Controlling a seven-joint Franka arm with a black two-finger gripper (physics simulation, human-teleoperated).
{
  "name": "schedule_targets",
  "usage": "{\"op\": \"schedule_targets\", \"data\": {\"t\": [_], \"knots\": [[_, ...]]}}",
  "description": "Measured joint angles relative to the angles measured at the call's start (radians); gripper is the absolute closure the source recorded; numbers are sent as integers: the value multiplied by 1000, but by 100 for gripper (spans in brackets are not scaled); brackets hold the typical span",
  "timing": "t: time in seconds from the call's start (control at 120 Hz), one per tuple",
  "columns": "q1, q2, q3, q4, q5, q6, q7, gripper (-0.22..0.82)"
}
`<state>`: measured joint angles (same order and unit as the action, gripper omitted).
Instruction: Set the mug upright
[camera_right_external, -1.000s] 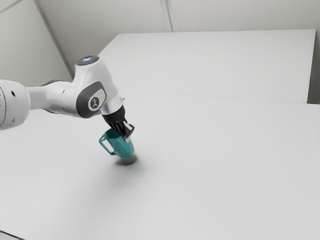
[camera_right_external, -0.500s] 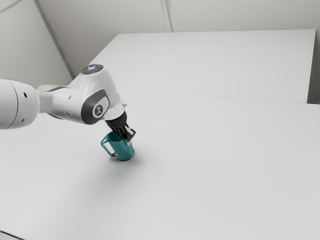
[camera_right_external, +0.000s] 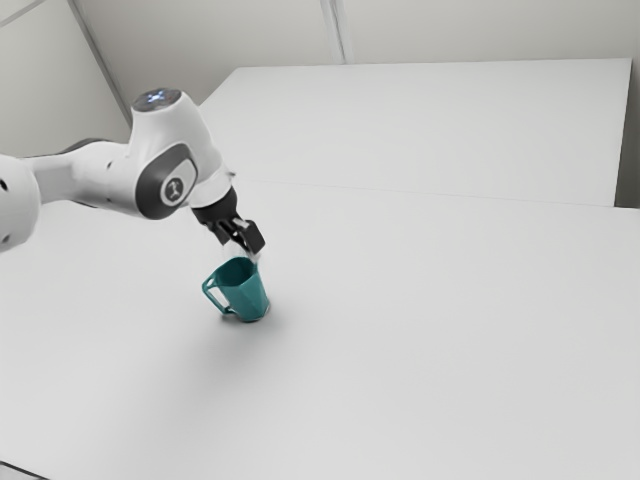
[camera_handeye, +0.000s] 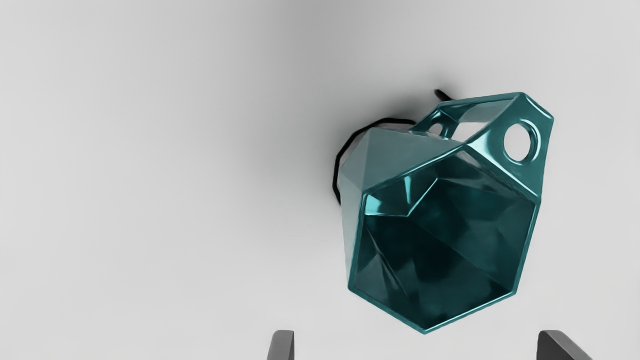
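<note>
Looking down into the mug (camera_handeye: 435, 260) through the wrist view, I find its mouth facing up, the inner walls breaking into flat facets that darken with depth; a pale glint sits on one facet. Glossy teal skin, six-cornered rim (camera_handeye: 355, 240), outer sides cut in broad planes. Handle (camera_handeye: 531, 175): angular loop, round holes through its flat bands.

Exterior view: mug upright on its base on the smooth, pale grey table (camera_right_external: 420, 330), at about eight o'clock from the view's centre. Handle points to nine o'clock from the body. My gripper (camera_right_external: 242, 253) is at twelve o'clock from the mug, fingers wide apart, tips near the rim; I can't tell whether either touches.
</note>
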<state>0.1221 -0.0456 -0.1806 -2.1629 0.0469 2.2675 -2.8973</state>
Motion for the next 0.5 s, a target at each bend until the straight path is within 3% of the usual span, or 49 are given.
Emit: {"op": "schedule_targets", "data": {"t": [0.283,0.5], "knots": [[-35,1,67,219,2,-204,0,2],[-28,0,74,327,33,-340,0,1]]}}
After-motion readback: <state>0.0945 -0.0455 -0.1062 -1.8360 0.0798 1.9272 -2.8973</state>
